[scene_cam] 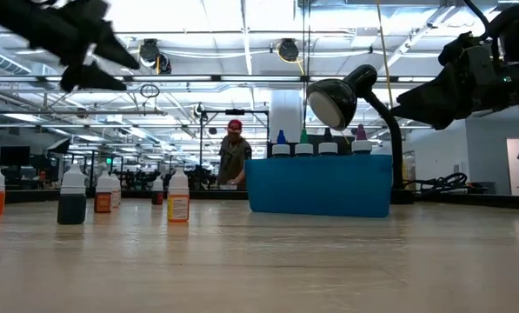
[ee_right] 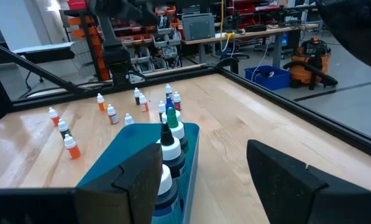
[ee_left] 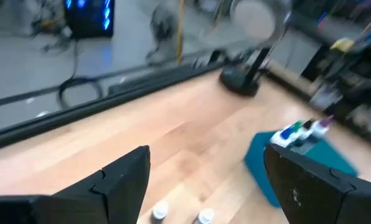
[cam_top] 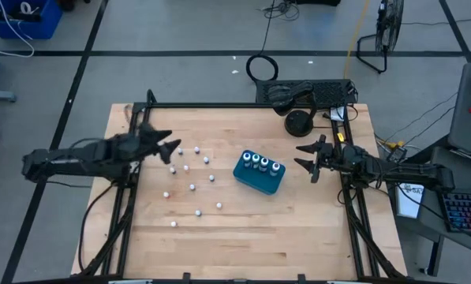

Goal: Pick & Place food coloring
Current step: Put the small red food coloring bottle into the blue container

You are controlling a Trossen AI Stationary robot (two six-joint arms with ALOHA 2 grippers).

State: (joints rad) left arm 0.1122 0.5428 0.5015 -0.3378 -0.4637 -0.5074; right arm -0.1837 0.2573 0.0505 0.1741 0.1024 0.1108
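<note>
Four food coloring bottles (cam_top: 260, 164) already sit upright in the teal box (cam_top: 258, 175) mid-counter, so both claws, left claw (cam_top: 169, 147) and right claw (cam_top: 305, 156), hover open and empty, probably lining up another of the loose bottles (cam_top: 189, 183).

Four food coloring bottles (cam_top: 259, 163) with white caps and blue, green, dark and purple tips stand upright in a row on the teal box (cam_top: 254, 179) mid-counter, while loose bottles (cam_top: 192, 187) with orange, red and dark bodies stand scattered near its left.
</note>
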